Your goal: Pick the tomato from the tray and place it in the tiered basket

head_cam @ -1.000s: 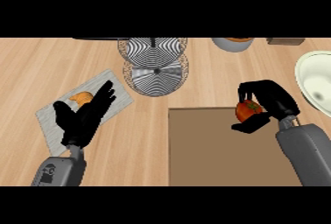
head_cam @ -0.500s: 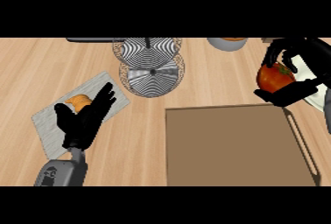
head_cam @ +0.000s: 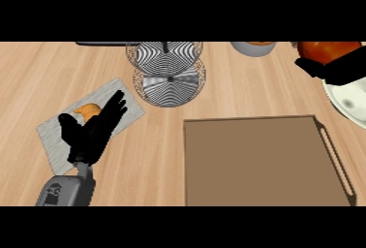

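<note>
Right hand (head_cam: 336,68) at the upper right edge of the view, curled round the tomato (head_cam: 327,50) — red-orange, round, glossy, only its lower part showing above the black fingers. Held well clear of the tray (head_cam: 250,164), which lies bare and brown in the lower middle of the table (head_cam: 43,72). Beneath the hand, the rim of a pale plate (head_cam: 349,99).

Left hand (head_cam: 93,131) flat and relaxed, fingers straight, resting over a grey mat (head_cam: 61,138) at the left; just beside its fingertips, a small orange item (head_cam: 88,110) on the same mat. Holding nothing.

Tiered basket (head_cam: 169,72) at top centre, wire-sided with striped black-and-white tiers, well apart from the tomato and to its left.

Handling, as a judgement: probably light, smooth-skinned and likely slippery, soft enough to bruise under a squeeze — best cradled round its widest girth, fingers on one side and thumb opposite, not pinched at the top. Round, so likely to roll once let go; better lowered into a tier than released from above.
</note>
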